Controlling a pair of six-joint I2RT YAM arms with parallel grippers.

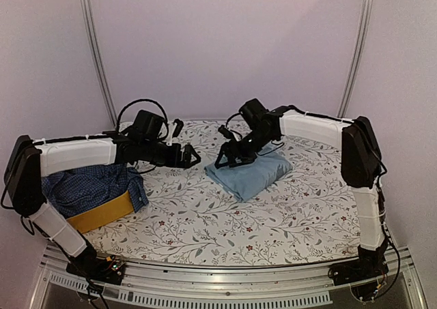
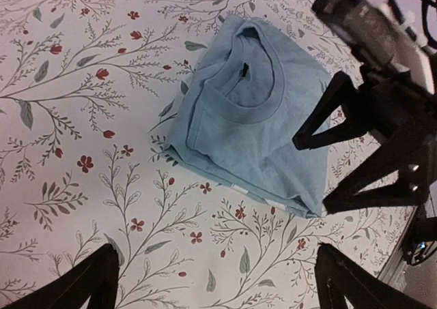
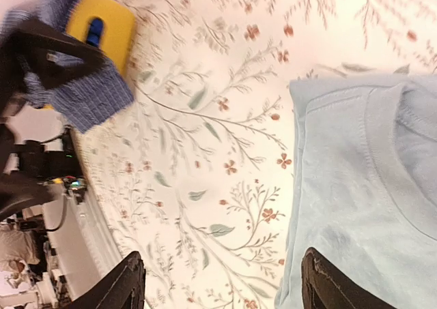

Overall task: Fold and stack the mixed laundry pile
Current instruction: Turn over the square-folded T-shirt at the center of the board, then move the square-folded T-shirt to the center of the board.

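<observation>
A folded light blue T-shirt lies on the floral table cover right of centre, collar up in the left wrist view and at the right of the right wrist view. A navy-and-white checked shirt hangs over the yellow basket at the left, also in the right wrist view. My left gripper is open and empty over the bare cover left of the T-shirt. My right gripper is open and empty above the T-shirt's left edge.
The floral table cover spans the table. The metal front rail runs along the near edge. Cables loop behind the left arm. The right gripper's fingers show in the left wrist view beside the T-shirt.
</observation>
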